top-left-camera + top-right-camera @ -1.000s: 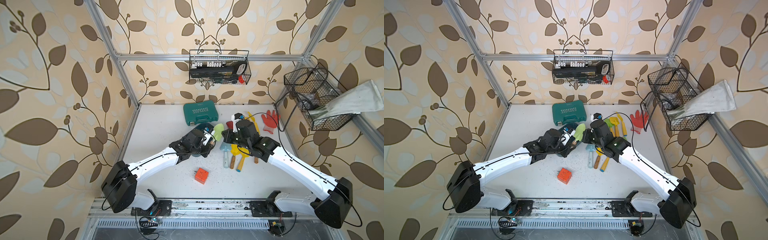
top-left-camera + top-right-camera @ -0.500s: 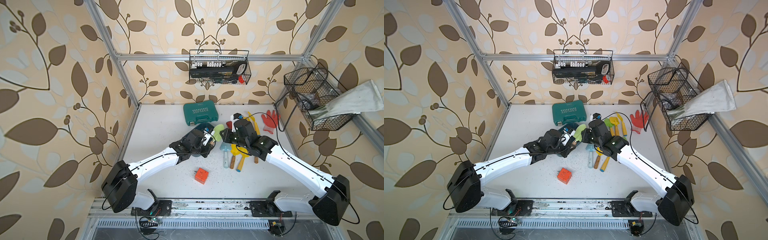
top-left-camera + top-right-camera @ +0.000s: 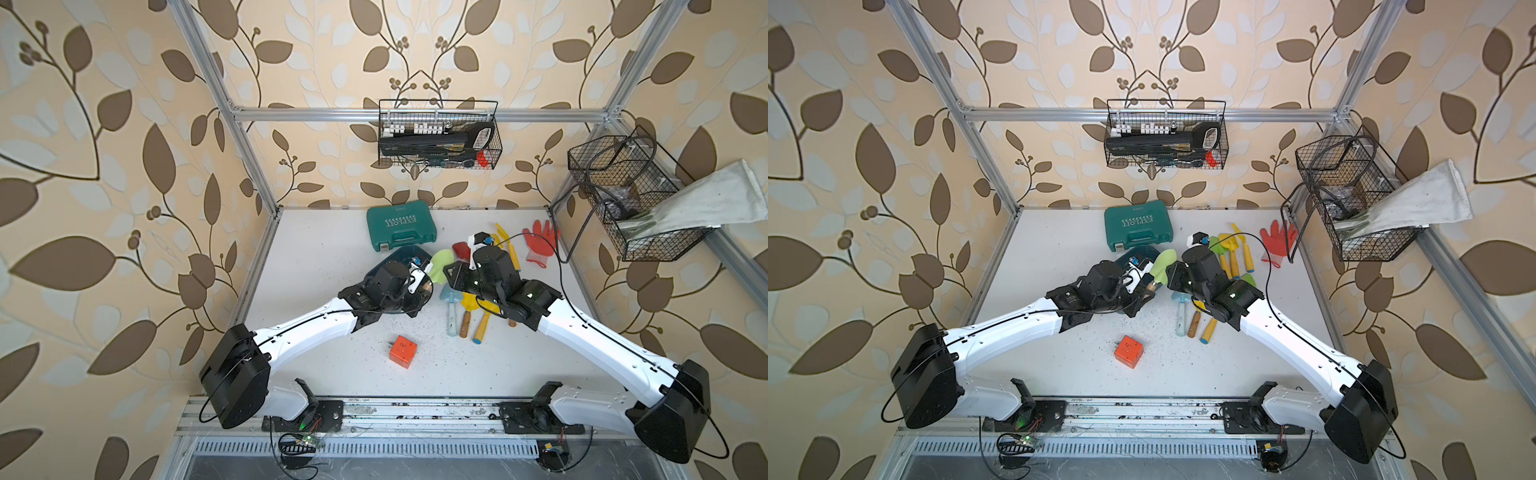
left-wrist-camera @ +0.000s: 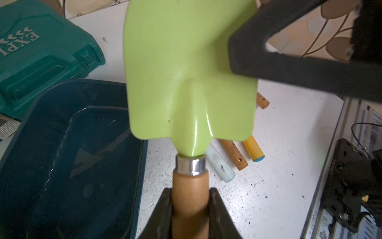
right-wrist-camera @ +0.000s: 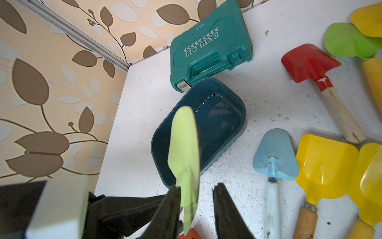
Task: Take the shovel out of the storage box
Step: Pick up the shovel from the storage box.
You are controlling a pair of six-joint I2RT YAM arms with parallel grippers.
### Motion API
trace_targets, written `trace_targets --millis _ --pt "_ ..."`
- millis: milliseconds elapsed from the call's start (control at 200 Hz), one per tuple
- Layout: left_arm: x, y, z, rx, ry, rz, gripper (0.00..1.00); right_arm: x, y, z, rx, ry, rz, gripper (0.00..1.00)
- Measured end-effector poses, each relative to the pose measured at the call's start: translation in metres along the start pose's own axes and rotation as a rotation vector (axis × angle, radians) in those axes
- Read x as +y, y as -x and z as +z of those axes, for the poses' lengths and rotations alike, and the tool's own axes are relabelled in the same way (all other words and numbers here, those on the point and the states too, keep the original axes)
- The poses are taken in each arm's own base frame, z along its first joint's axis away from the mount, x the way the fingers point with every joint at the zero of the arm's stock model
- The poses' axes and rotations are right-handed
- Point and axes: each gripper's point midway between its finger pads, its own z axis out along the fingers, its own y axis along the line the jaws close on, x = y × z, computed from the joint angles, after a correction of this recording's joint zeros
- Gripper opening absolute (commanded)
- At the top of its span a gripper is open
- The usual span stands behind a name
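Left wrist: shovel (image 4: pixel 189 72) handle (wooden) cropped.

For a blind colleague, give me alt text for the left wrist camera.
The left gripper is shut on the wooden handle of a light green shovel, clear of the empty dark teal storage box. A black finger of the right gripper crosses the blade; a green tool case sits beside the box.

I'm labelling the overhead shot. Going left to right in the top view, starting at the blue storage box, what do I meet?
storage box → pale green shovel → red shovel → red glove → wire basket
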Motion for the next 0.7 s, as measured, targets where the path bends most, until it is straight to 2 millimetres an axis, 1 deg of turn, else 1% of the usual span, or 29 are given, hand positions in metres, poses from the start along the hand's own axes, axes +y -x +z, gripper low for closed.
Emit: trace_targets --millis 100,215,310,420,510,530,595,700 --pt "-0.001 0.003 -0.002 -0.013 -0.003 0.007 0.18 -0.003 -0.003 -0.002 0.001 0.000 0.008 0.35" --pt "-0.003 0.003 -0.002 -0.012 -0.012 0.008 0.18 -0.001 -0.002 -0.003 -0.006 0.009 0.011 0.35" --pt "-0.004 0.003 -0.002 -0.011 -0.021 0.008 0.18 0.000 -0.002 0.001 -0.001 0.011 0.008 0.33" --pt "-0.005 0.003 -0.001 -0.010 -0.028 0.008 0.18 0.002 -0.004 0.010 0.016 0.005 -0.006 0.18" --pt "-0.005 0.001 -0.001 -0.003 -0.026 0.006 0.19 0.007 -0.005 0.015 0.023 0.018 0.001 0.03" --pt "-0.004 0.001 -0.001 -0.001 -0.025 0.004 0.20 0.009 -0.005 0.015 0.023 0.026 -0.002 0.00" --pt "-0.003 0.000 0.001 -0.001 -0.021 -0.003 0.27 0.017 -0.002 0.014 0.016 0.053 0.005 0.00" --pt "-0.004 0.001 0.002 -0.001 -0.024 0.000 0.46 0.015 -0.002 0.014 0.012 0.042 -0.016 0.00"
